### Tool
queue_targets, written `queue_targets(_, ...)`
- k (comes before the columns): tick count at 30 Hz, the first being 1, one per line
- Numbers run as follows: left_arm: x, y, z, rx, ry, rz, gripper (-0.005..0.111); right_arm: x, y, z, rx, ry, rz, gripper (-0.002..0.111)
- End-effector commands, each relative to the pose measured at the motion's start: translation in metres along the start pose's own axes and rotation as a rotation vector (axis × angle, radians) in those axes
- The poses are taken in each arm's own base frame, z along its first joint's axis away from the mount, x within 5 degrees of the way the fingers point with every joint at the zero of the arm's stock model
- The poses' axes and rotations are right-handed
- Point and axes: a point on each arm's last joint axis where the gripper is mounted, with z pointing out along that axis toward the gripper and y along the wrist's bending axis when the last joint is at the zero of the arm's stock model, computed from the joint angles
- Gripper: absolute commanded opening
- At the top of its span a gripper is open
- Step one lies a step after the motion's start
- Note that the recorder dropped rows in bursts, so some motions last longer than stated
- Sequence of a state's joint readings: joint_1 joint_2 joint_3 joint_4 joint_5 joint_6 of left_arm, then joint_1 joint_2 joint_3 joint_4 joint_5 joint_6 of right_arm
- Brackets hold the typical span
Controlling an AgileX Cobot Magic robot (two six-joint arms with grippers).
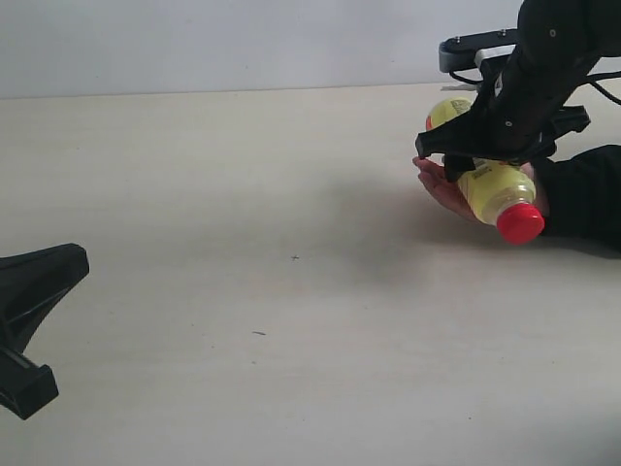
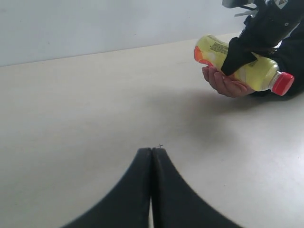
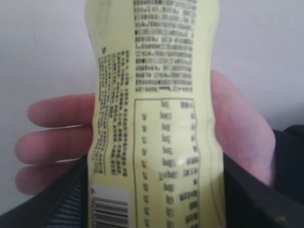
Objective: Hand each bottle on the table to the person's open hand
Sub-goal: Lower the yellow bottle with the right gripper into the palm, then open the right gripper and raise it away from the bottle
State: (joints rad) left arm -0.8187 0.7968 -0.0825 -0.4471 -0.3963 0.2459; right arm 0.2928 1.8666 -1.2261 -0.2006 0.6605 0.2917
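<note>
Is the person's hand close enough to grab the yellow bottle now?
Probably yes: the yellow bottle lies right against the person's open hand, nothing between. The right gripper grips its middle, though.

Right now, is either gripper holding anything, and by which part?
The right gripper clamps the yellow bottle around its labelled mid-body, over the person's open hand. The left gripper is shut and empty.

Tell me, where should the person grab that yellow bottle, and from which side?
Probably around the middle of its body, from underneath. The bottle lies on its side across the open hand, its cap sticking out past the palm. The right gripper clamps it from above, so the underside is the free side.
</note>
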Motion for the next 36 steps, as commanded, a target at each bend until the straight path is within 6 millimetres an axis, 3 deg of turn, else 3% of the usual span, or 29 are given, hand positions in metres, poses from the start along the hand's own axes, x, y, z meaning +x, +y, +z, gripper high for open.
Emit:
queue_targets(1,-0.001,0.001,-0.001,-0.009,-0.018,-0.014,0.0,0.001,-0.002,0.002,0.01,0.007,-0.009,0.045)
queue_targets(15,-0.001,0.001,-0.001,-0.009,-0.018,-0.014,0.0,0.001,-0.002,0.002,0.011,0.002,-0.023,0.082)
queue_targets(29,-0.001,0.001,-0.001,-0.009,-0.018,-0.014,0.0,-0.001,-0.002,-0.002,0.01,-0.015,-0.033,0.083)
queue_targets(36,-0.001,0.001,-0.001,-0.009,-0.018,-0.014,0.0,-0.006,-0.004,-0.025,0.0,-0.088,-0.027,0.083)
